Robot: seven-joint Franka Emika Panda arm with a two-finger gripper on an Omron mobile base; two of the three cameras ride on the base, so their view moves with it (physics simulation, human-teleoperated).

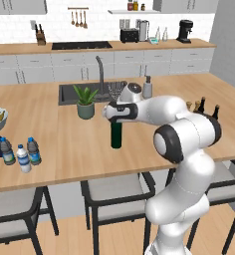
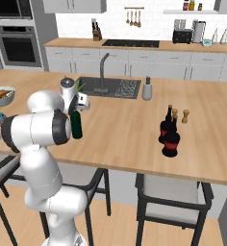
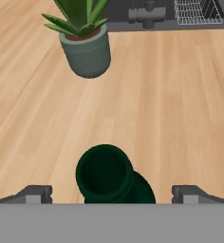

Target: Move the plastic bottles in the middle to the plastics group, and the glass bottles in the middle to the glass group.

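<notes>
One tall, slim, dark green wine bottle (image 1: 116, 134) stands upright mid-counter (image 1: 64, 144), near a potted plant (image 1: 85, 102). Directly above its round open mouth hangs the gripper (image 3: 112, 193), fingers spread wide on either side, not touching the glass.

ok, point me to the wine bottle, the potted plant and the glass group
wine bottle (image 1: 116, 135), left base view, on its dark green body below the gripper.
potted plant (image 3: 87, 53), hand view, on the grey-green pot's side.
glass group (image 2: 171, 142), right base view, on the nearer bottle's red label.
</notes>
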